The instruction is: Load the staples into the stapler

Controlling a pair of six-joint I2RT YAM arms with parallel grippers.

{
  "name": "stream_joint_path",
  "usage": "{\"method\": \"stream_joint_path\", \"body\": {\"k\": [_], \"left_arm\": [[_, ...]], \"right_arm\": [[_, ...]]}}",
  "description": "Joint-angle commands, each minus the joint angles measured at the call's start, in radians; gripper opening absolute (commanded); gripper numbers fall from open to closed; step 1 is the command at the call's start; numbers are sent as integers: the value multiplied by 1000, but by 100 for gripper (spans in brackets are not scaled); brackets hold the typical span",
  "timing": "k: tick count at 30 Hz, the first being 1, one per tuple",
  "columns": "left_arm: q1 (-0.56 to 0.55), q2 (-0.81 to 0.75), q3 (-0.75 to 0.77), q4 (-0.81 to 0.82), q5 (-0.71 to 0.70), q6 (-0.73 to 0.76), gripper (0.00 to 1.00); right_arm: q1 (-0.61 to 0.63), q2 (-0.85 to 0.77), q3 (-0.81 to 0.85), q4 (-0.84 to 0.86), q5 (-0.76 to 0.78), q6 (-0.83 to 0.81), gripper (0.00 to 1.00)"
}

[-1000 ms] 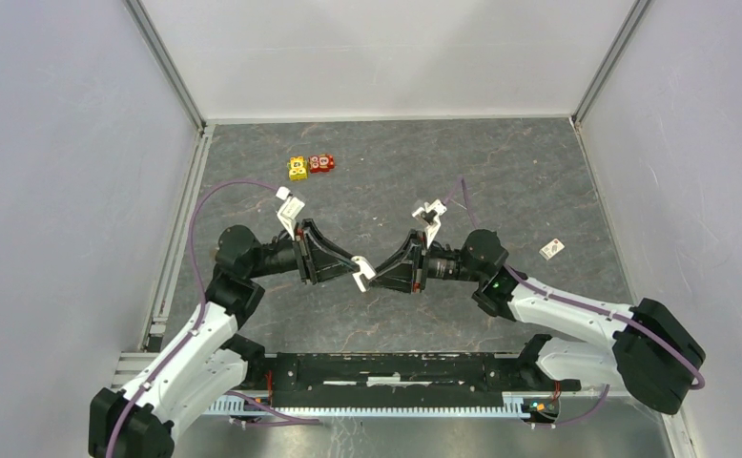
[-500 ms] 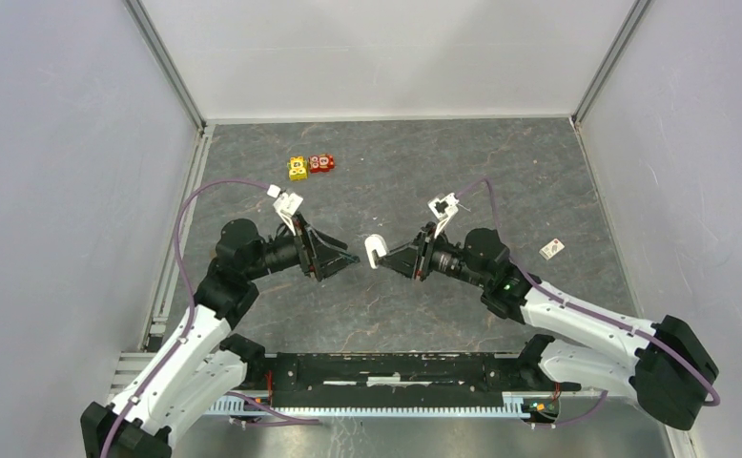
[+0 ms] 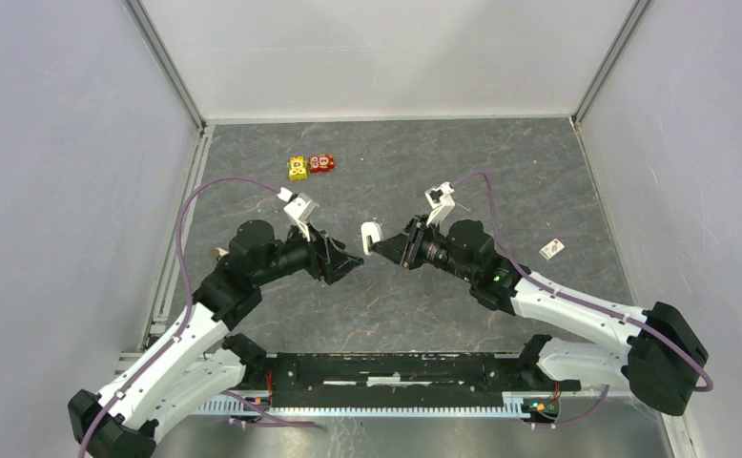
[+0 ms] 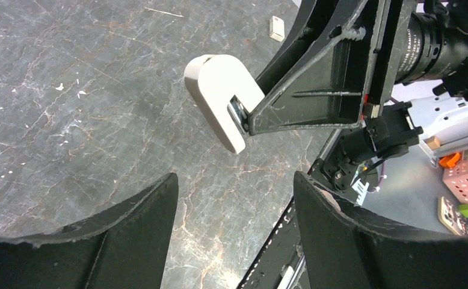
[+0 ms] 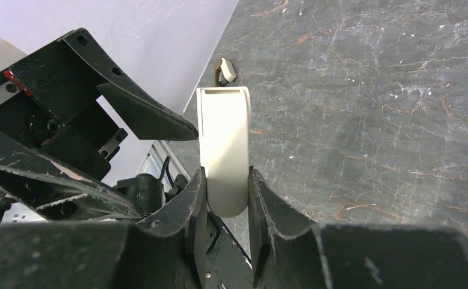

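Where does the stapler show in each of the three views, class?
Top external: stapler just left of centre, between the two arms.
Left wrist: upper middle, tilted.
Right wrist: centre, upright, clamped at its lower end.
Shared landmark: the right tool gripping it, seen in all three views.

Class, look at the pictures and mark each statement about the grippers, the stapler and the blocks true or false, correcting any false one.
1. The right gripper is shut on the stapler. True.
2. The left gripper grips the stapler too. False: it is open, empty and apart from it.
3. The stapler lies flat on the tabletop. False: it is held up above the table.
4. The yellow and red blocks sit side by side, nearer the left arm's side. True.
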Motion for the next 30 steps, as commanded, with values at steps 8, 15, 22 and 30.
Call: {"method": "stream_joint_path", "body": {"k": [8, 15, 22, 30], "left_arm": [[-118, 71, 40, 53, -155, 55, 74], [-135, 78, 13, 76, -250, 61, 69], [-141, 65, -5, 86, -254, 97, 63], [-141, 77, -13, 97, -242, 99, 45]], "right_arm": [[61, 26, 80, 39, 86, 34, 0], [80, 27, 76, 44, 83, 35, 0], [81, 1, 65, 43, 90, 17, 0], [82, 13, 70, 47, 81, 17, 0]]}}
